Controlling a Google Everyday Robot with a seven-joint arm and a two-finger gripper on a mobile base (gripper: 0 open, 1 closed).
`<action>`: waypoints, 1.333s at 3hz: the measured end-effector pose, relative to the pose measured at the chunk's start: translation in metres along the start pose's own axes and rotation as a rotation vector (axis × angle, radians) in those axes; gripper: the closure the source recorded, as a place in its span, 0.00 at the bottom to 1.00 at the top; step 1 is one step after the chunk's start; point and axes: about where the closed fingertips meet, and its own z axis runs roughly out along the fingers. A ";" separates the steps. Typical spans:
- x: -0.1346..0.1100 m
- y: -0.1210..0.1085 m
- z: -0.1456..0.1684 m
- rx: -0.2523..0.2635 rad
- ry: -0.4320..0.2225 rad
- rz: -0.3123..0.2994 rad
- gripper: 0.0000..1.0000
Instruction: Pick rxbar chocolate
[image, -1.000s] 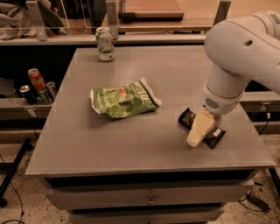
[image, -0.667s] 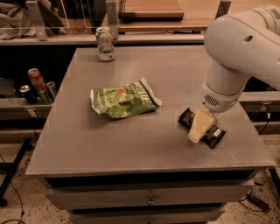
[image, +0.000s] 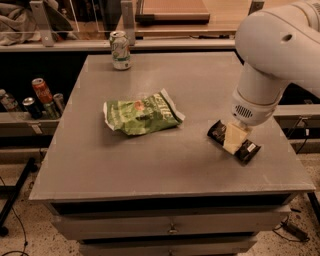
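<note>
The rxbar chocolate (image: 247, 148), a small flat dark bar with pale lettering, lies on the grey table (image: 150, 155) near its right front edge. My gripper (image: 234, 138) comes down from the big white arm at the upper right and sits right over the middle of the bar, its pale finger (image: 235, 135) covering the bar's centre. Both ends of the bar stick out on either side of it. The bar lies flat on the table.
A crumpled green chip bag (image: 141, 113) lies mid-table, left of the bar. A pale green drink can (image: 120, 50) stands at the back left. Several cans (image: 42, 92) stand on a lower shelf to the left. The table's right edge is close to the bar.
The gripper has stayed over the bar; it and the arm have barely shifted. The bar has shifted slightly; the bag and can have not moved.
</note>
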 end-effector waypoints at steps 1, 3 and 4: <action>0.000 0.000 0.000 0.000 0.000 0.000 1.00; -0.014 -0.027 -0.034 0.079 -0.016 -0.048 1.00; -0.021 -0.035 -0.051 0.105 -0.035 -0.075 1.00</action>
